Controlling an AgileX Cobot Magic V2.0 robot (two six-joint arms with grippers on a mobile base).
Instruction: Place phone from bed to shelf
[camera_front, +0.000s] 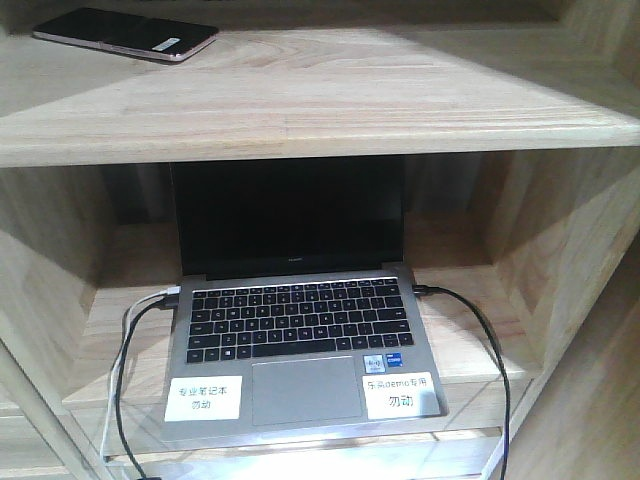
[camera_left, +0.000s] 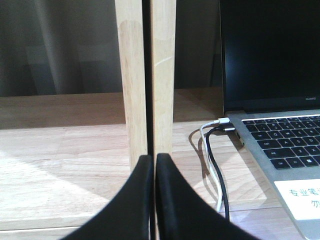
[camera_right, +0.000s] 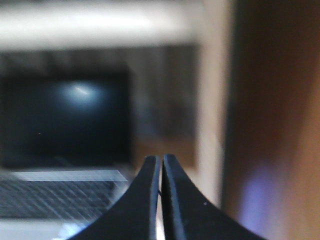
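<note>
The phone (camera_front: 125, 35) lies flat on the shelf (camera_front: 330, 100), away from both end effectors. The left end effector (camera_left: 154, 161) and right end effector (camera_right: 161, 161) are each pressed together, empty, facing the shelving on either side of the laptop (camera_front: 300, 330).

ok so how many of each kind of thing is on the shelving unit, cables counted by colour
phone: 1
laptop: 1
white warning stickers on the laptop: 2
black cables: 2
white cable: 1
total: 7

Left gripper (camera_left: 154, 160) and right gripper (camera_right: 161, 161), jaws pressed together, holding nothing.
</note>
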